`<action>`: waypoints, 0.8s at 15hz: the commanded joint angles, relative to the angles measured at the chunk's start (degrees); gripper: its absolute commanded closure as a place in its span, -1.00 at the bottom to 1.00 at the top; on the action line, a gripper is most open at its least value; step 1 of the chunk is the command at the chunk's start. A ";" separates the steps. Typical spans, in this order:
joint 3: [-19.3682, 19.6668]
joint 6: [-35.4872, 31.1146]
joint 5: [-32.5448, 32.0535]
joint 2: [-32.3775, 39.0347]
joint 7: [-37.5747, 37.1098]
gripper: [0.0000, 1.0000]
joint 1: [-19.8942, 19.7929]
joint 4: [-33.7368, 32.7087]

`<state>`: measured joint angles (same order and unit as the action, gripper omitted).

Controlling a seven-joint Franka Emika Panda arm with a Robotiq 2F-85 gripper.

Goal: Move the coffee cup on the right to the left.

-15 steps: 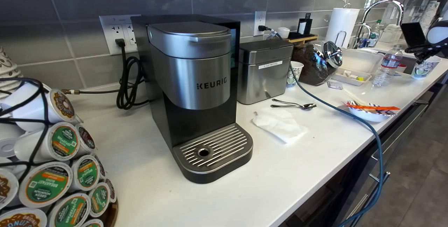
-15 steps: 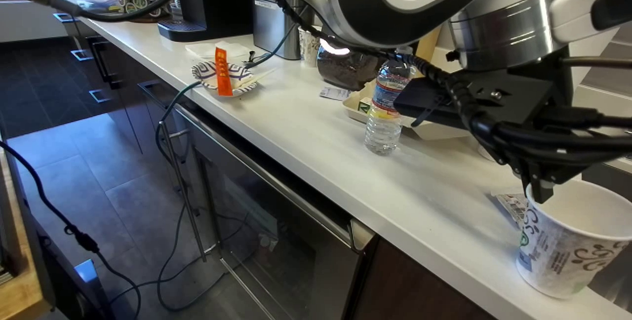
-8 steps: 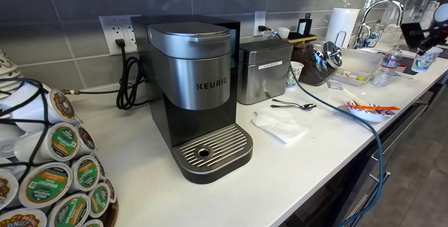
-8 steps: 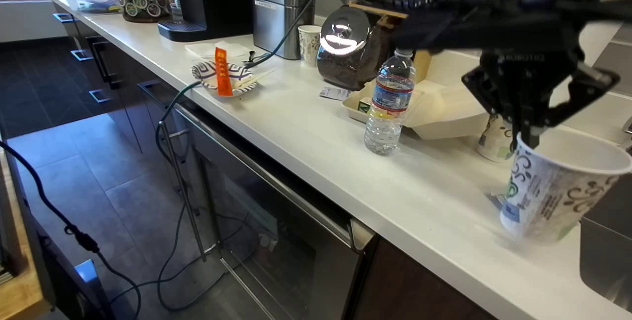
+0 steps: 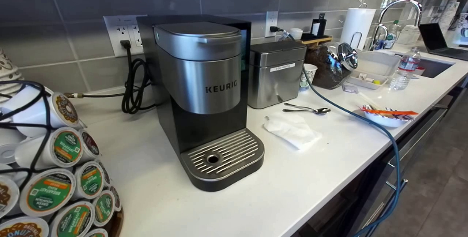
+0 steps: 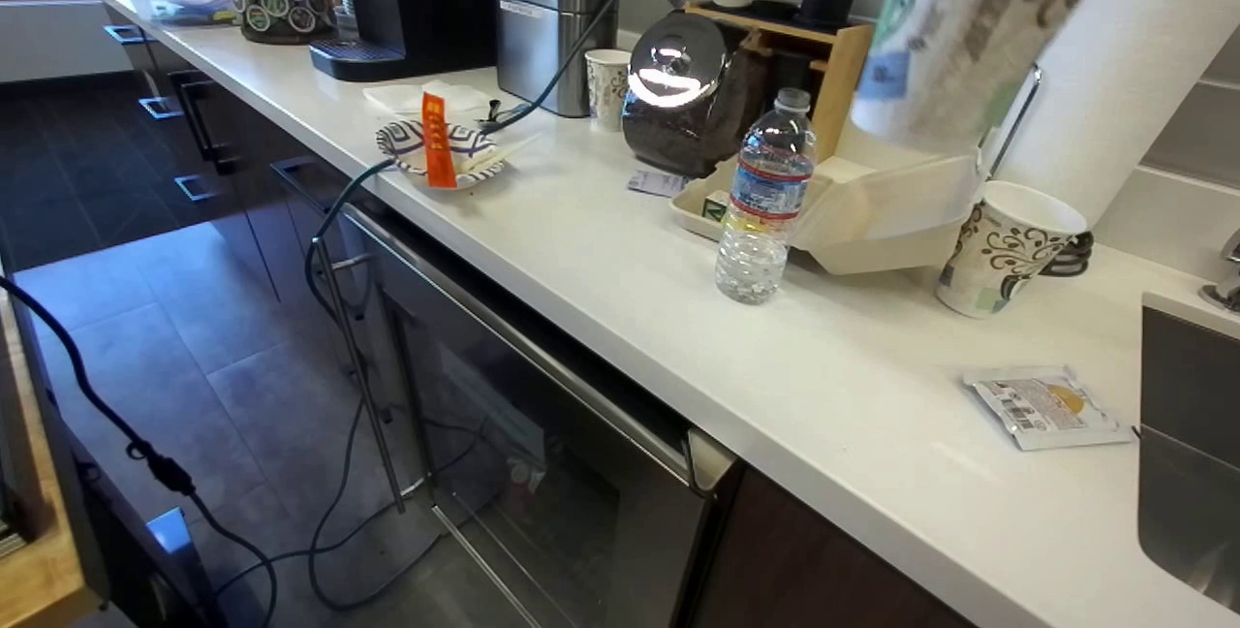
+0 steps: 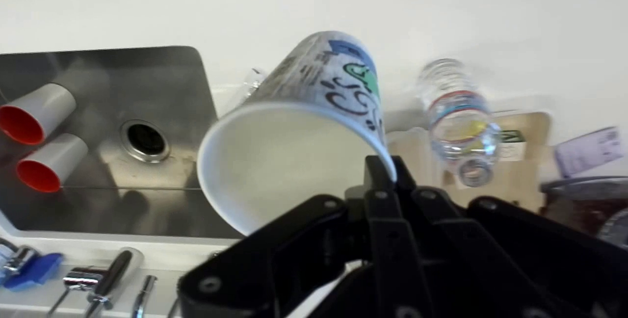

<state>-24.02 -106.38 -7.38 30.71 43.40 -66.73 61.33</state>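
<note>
Within the last second the white tapered paper coffee cup with bluish-dark print (image 6: pixel 978 37) has left the smooth white tabletop (image 6: pixel 775 376) and risen; in an exterior view it now hangs higher than the upright clear plastic water bottle (image 6: pixel 762 211), to the right of it. The black two-fingered end effector (image 7: pixel 389 170) is narrow, its fingertips pinching the cup's rim. The lift therefore looks done, while the carry leftward and the set-down probably remain. Counted around that bottle: three loose printed cups, the lifted one, a white scroll-printed paper cup (image 6: pixel 1009 248) to the bottle's right and a white patterned paper cup (image 6: pixel 607 87) well behind it; one flat silvery sachet (image 6: pixel 1046 409) to its right; two white, red-lined round cups (image 7: pixel 47 107) well apart from it, in the steel sink (image 7: pixel 162 77).
</note>
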 commanded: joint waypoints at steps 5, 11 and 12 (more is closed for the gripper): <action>-4.20 15.86 9.05 -13.43 9.28 0.98 -5.96 7.78; -4.19 16.19 9.34 -14.09 9.52 0.98 -6.18 8.52; -4.99 14.92 10.18 -15.82 11.73 0.98 -6.27 11.71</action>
<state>-28.21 -90.19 1.96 16.87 52.92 -72.91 69.80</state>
